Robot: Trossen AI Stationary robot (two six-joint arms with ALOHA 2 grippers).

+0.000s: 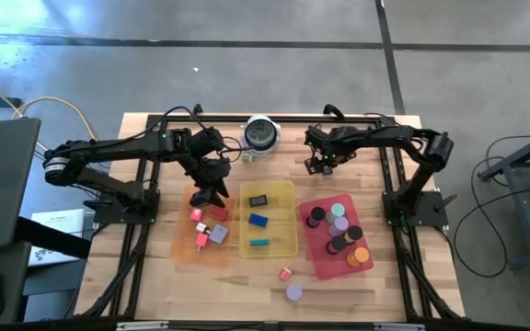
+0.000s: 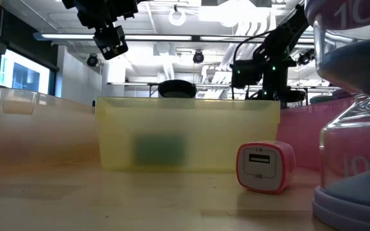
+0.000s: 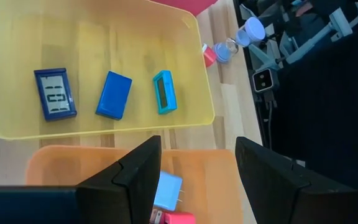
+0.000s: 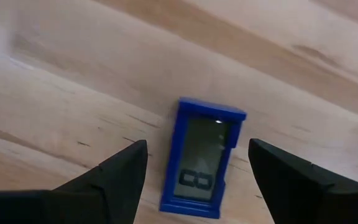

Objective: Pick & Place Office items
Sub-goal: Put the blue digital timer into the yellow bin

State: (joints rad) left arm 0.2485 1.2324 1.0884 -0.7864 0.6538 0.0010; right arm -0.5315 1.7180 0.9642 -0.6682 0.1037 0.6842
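From above, we see the left claw (image 1: 212,191) poised over the orange tray (image 1: 184,246), which holds red, pink and grey bits, while the right claw (image 1: 321,164) hangs over bare desk (image 1: 403,276) behind the red tray (image 1: 313,262) of sand timers; the yellow tray (image 1: 283,250) between them holds three blocks, and a pink charger (image 1: 285,272) and a purple-capped sand timer sit loose on the desk near its front edge. At desk height, we see the charger (image 2: 265,166) standing in front of the yellow tray's wall, only the left claw raised clear. Past the left wrist, the claw's fingers (image 3: 132,180) stand apart with nothing between them, above a pale blue plug piece (image 3: 167,191). Past the right wrist, the fingers (image 4: 117,174) are spread wide and empty, straddling a blue block with a small display (image 4: 202,160) lying flat on the desk. We judge this block to be the next pick: we should lower straight down, keep it centred, close across its narrow sides, then carry it to the yellow tray with the other blocks.
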